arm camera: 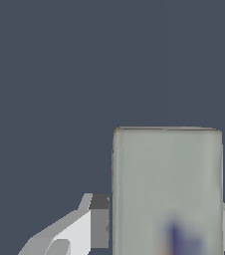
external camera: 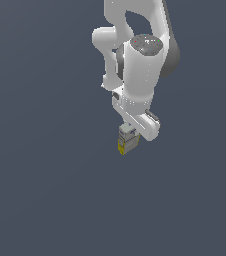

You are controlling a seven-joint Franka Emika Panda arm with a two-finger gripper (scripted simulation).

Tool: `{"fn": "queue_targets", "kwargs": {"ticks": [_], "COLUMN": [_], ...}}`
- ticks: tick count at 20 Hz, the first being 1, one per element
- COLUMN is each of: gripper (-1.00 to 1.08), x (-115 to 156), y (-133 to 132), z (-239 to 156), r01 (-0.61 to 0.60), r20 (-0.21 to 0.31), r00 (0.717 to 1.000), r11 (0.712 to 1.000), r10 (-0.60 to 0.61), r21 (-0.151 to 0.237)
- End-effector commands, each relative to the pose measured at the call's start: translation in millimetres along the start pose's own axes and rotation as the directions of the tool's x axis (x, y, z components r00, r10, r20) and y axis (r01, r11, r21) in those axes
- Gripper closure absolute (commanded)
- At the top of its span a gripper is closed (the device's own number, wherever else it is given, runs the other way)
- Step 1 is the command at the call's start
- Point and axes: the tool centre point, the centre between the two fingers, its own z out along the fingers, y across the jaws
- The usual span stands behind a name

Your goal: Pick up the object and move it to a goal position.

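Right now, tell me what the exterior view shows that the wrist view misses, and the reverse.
Only the exterior view shows the whole white arm reaching down, and the carton's yellow lower edges. Only the wrist view shows the carton's broad grey-white face close up, with a blurred purple mark near the claw, and one finger close to its side. Both show the carton between the fingers of the claw, with plain dark grey all around. Neither view shows whether it is lifted off a surface.
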Motion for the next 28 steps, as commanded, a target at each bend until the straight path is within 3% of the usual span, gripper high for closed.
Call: {"fn": "queue_targets", "kwargs": {"ticks": [1,17,28], "gripper": [1.08,1.08,1.08], "x": [1,13,19], "y": [6,44,55], "z": [-24,-202,-266], "r01": [0.000,0.000,0.000], "r20": [0.000,0.000,0.000], "r00": [1.000,1.000,1.000], "r11": [1.000,1.000,1.000], "r10": [0.000,0.000,0.000], "r21": [0.001,0.001,0.001]}}
